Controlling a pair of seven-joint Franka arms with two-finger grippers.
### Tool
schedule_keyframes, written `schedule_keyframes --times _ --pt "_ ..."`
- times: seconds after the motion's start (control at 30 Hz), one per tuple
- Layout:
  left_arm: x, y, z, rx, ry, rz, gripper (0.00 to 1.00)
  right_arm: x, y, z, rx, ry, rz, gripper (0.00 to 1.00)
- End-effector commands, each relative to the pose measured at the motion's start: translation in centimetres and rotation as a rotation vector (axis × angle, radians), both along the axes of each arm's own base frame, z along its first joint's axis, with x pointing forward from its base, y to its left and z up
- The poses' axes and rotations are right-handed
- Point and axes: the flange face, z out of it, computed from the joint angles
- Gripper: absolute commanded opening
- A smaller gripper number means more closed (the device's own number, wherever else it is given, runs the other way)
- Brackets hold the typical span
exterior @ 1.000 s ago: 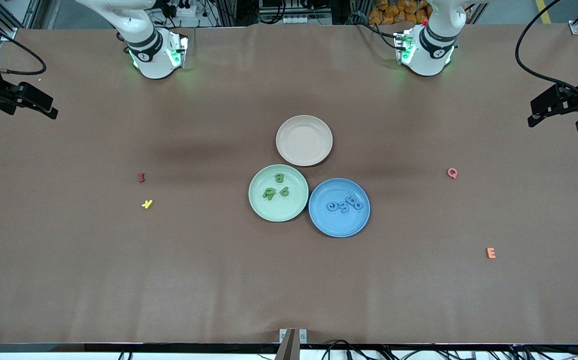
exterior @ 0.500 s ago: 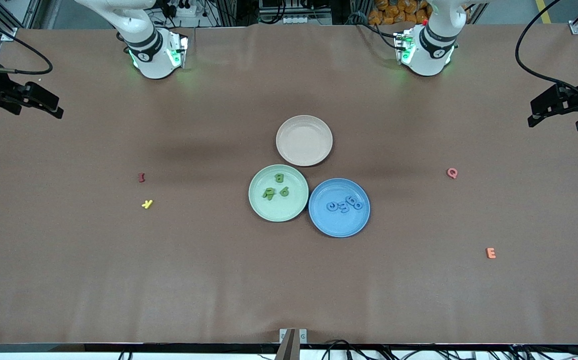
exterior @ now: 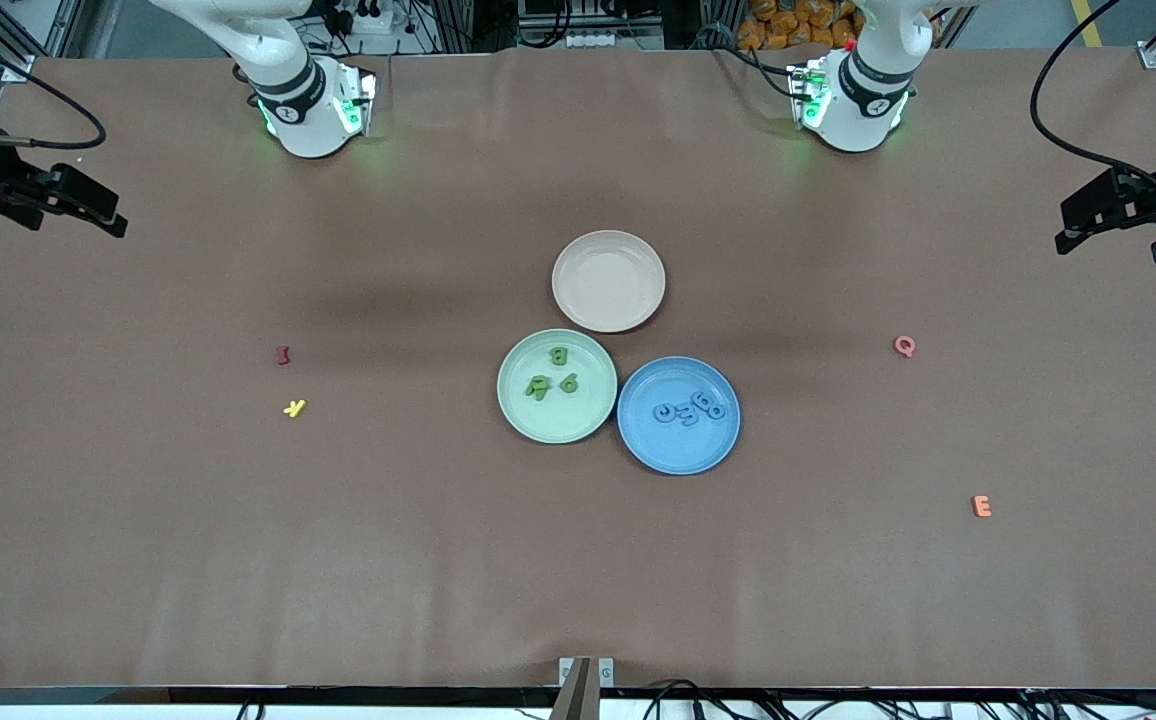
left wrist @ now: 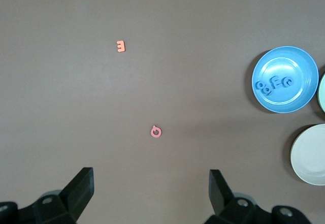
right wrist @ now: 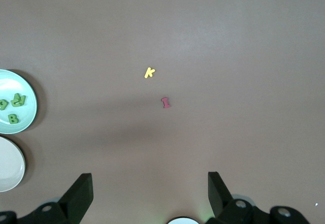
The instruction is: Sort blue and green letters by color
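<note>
Eight letters look sorted: olive-green chunky letters [exterior: 552,375] in pale-green round plate [exterior: 518,410], light-blue letters [exterior: 690,408] in blue plate [exterior: 678,455] at its 3 o'clock; left gripper [left wrist: 151,191] & right gripper [right wrist: 150,192] parked high, jaws wide, empty—prob. done.

Three plates crowd the middle of the table [exterior: 188,560]: a beige plate [exterior: 608,312], a green plate [exterior: 558,425] and a blue plate [exterior: 678,455], rims touching or nearly so. Broad bare cloth surrounds them. Only small letters dot it: a dark red letter [exterior: 283,354] and yellow letter [exterior: 294,407] toward the right arm's end, a pink letter [exterior: 904,346] and orange letter [exterior: 981,506] toward the left arm's end.
</note>
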Motion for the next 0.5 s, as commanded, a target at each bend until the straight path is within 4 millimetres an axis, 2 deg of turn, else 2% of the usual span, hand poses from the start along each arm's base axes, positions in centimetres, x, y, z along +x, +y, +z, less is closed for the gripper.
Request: schedule_keyframes --times 0.0,0.47 --pt "0.15 -0.25 0.41 -0.025 0.008 0.012 1.0 -0.69 0.27 0.2 0.002 -0.012 -0.015 1.0" --pt "0.53 -0.36 -0.25 -0.03 0.02 0.012 1.0 -0.64 0.35 0.12 0.002 -0.011 -0.013 1.0"
